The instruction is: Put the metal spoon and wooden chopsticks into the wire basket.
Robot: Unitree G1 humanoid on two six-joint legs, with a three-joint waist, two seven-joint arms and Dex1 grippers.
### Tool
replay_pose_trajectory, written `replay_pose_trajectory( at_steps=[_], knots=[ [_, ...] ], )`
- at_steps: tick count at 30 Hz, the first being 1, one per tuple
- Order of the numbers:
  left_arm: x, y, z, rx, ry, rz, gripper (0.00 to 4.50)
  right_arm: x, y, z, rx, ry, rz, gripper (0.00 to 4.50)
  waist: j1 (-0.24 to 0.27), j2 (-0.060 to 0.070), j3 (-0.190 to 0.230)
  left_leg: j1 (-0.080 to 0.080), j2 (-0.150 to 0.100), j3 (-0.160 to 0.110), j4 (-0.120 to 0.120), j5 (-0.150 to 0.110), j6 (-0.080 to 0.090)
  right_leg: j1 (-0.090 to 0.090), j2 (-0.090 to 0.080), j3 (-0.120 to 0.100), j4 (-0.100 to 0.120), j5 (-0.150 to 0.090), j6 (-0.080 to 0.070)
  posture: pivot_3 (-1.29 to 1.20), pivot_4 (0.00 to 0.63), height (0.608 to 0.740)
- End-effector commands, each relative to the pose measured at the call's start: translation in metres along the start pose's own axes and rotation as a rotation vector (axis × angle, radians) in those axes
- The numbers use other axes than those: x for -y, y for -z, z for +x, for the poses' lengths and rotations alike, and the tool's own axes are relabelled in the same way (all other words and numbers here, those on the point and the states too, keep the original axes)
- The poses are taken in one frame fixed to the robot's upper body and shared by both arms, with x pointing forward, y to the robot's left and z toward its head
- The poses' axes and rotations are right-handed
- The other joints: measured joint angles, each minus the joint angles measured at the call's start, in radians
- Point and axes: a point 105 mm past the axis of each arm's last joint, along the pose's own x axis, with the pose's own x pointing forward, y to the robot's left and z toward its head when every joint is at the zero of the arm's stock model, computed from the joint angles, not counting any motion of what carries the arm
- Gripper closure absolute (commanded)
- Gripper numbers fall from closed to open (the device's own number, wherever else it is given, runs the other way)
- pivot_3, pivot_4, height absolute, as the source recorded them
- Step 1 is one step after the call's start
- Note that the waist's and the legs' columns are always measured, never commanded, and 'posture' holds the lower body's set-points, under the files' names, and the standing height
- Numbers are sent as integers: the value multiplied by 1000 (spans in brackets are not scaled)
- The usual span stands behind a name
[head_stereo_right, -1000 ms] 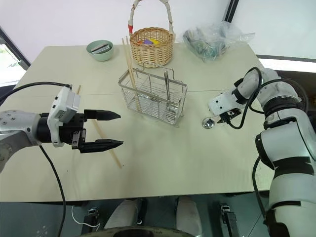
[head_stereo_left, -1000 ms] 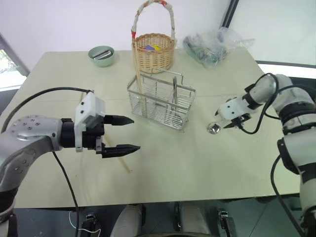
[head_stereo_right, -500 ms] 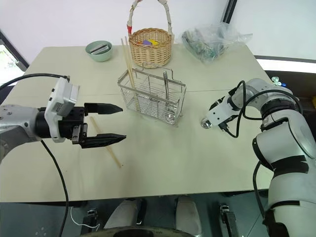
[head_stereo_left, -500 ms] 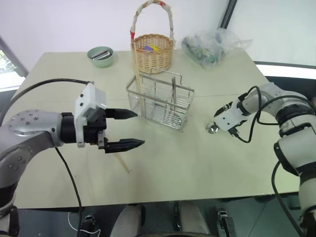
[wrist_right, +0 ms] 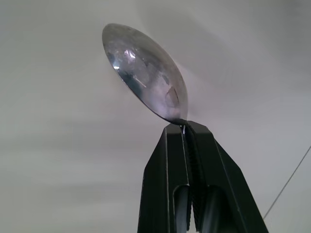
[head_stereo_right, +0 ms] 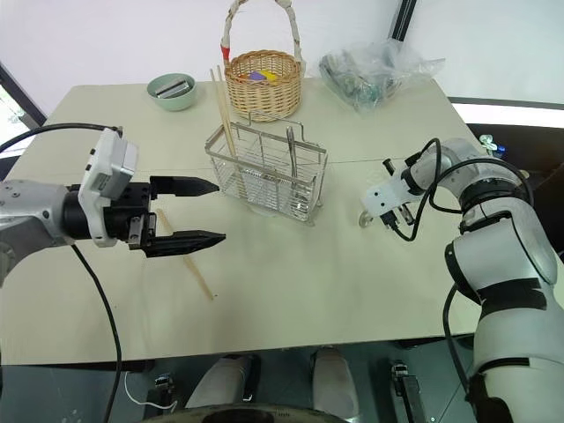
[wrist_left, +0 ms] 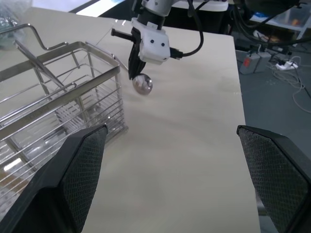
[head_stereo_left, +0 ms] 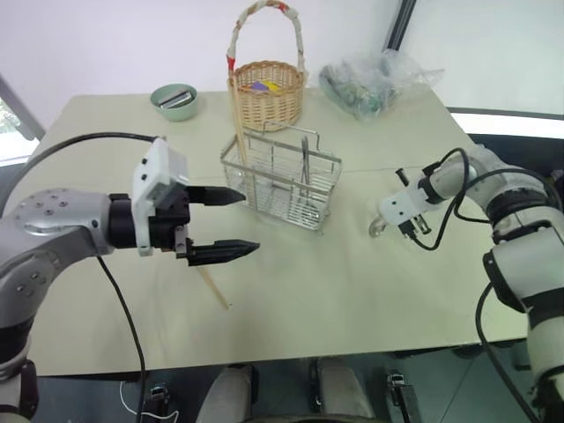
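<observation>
The right claw (wrist_right: 187,127) is pinching the spoon (wrist_right: 146,73) by its handle, fingers pressed tight together. The spoon's round bowl hangs just over the counter (head_stereo_left: 352,291), to the right of the wire basket (head_stereo_left: 280,187).

The wire basket stands in the middle of the counter. Two chopsticks stand in its left end, leaning and poking out the top. Another chopstick (head_stereo_left: 212,288) lies flat on the counter, near and left of the wire basket. The left claw (head_stereo_left: 231,223) hangs above that chopstick with its fingers spread wide and nothing in them.

Just past the wire basket, on the far side, is a round wicker basket (head_stereo_left: 266,92) with a tall handle. A small green bowl (head_stereo_left: 176,100) sits far left. A crinkly plastic bag (head_stereo_left: 370,81) sits far right.
</observation>
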Motion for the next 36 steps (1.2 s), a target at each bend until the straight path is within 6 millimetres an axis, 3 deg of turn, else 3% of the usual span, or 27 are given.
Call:
replay_pose_trajectory(
  at_steps=[1, 6, 12, 15, 19, 22, 28, 34, 35, 36],
  knots=[
    [-5, -7, -2, 20, -22, 43, 0, 14, -15, -19, 156, 66, 59, 4482, 0, 0, 0, 0, 0, 0, 0, 0, 0, 0, 0, 0, 0, 0, 0, 0, 150, 678],
    [-19, -17, -10, 55, -72, 65, 0, 34, -54, -63, 524, 174, 203, 4482, 2, 0, 0, 0, 1, -1, 1, 0, 0, 0, 0, 0, 0, 0, 0, 0, 150, 678],
    [-31, -23, -18, 58, -109, 102, 0, 25, -102, -125, 836, 172, 383, 4482, 26, 2, 1, -2, 0, -3, -1, -1, 1, -2, -1, -1, 0, 0, 0, 0, 150, 678],
    [-38, -27, -21, 61, -123, 122, 0, 47, -122, -163, 1044, 271, 532, 4482, 30, 2, 1, -2, 0, -2, -1, -1, 2, -2, -4, -1, -1, -1, -3, 0, 150, 678],
    [-43, -28, -21, 62, -121, 139, 0, 74, -133, -182, 1197, 411, 657, 4482, 31, 0, -1, -2, 0, -2, 0, -1, 2, -1, -4, -1, -3, -1, -4, 0, 150, 678],
    [-45, -29, -20, 65, -117, 147, 0, 85, -137, -180, 1230, 465, 697, 4482, 32, -1, -1, -2, 0, -2, 0, -1, 2, -1, -5, -2, -3, -1, -4, 0, 150, 678],
    [-47, -33, -19, 76, -118, 165, 0, 80, -134, -125, 1080, 478, 742, 4482, 33, -1, -2, -3, -1, -2, 0, -2, 3, -2, -4, -3, -3, 1, 0, 0, 150, 678],
    [-47, -33, -22, 70, -130, 168, 0, 74, -128, -90, 998, 451, 850, 4482, 28, -1, -1, -4, -1, -1, -1, -2, 4, -4, -4, -3, -3, 1, 0, 0, 150, 678],
    [-47, -33, -22, 70, -132, 168, 0, 70, -130, -87, 1007, 431, 859, 3905, 30, -1, -1, -4, -1, -1, -1, -2, 4, -4, -4, -3, -3, 1, 0, 0, 150, 678],
    [-47, -33, -22, 69, -133, 168, 0, 68, -132, -85, 1013, 418, 863, 3696, 30, -1, -1, -3, -1, -1, -1, -2, 4, -3, -4, -3, -3, 1, 0, 0, 150, 678]
  ],
)
